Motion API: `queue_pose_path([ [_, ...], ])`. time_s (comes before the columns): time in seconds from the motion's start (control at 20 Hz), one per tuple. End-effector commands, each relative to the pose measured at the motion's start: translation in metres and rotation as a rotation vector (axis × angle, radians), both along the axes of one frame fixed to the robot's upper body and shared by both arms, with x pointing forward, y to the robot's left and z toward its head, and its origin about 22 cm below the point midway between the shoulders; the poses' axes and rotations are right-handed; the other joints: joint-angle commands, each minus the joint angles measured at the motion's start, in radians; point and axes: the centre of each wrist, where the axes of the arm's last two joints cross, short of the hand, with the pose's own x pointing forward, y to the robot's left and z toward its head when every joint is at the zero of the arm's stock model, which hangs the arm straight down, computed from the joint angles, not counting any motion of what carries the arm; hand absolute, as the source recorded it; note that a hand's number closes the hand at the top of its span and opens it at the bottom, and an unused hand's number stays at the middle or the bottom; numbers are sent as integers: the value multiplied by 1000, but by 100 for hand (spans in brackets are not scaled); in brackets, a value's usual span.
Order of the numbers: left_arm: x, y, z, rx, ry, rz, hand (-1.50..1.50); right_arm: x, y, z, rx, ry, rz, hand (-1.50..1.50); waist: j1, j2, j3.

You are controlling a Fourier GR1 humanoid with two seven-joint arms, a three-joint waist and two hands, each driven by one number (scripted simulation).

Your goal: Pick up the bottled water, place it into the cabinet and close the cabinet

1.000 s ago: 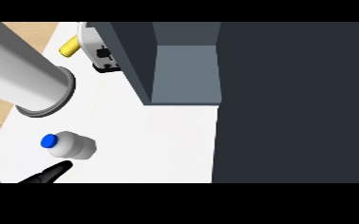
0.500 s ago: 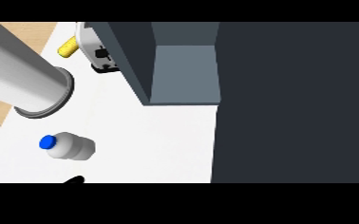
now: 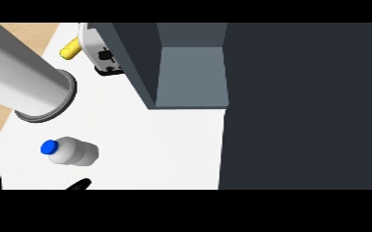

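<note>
The cabinet point(image 3: 190, 76) stands open at the far side of the white tabletop point(image 3: 160, 147), and its grey inside holds nothing that I can see. One bottled water point(image 3: 69, 151) with a blue cap lies on the tabletop near the front left, well apart from the cabinet. Just below it, a black fingertip of one hand point(image 3: 78, 185) pokes in at the lower edge; which hand it is and how its fingers are set, I cannot tell. One grey cylinder stands at the left side. One yellow object point(image 3: 70, 48) lies at the back left.
</note>
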Motion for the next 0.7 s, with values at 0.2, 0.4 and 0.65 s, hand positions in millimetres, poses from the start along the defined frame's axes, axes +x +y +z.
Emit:
queue_pose_path([
  [0.2,6,25,-53,0,67,104,-150,-28,-3,22,-32,-28,-21,-150,-5,-1,-1],
  [0.4,14,44,-73,-24,78,81,-150,-27,-15,22,-25,-48,3,-150,-2,1,0],
  [0.65,20,53,-119,-54,91,82,-150,-38,-9,27,-36,-53,-8,-150,-6,1,-1],
])
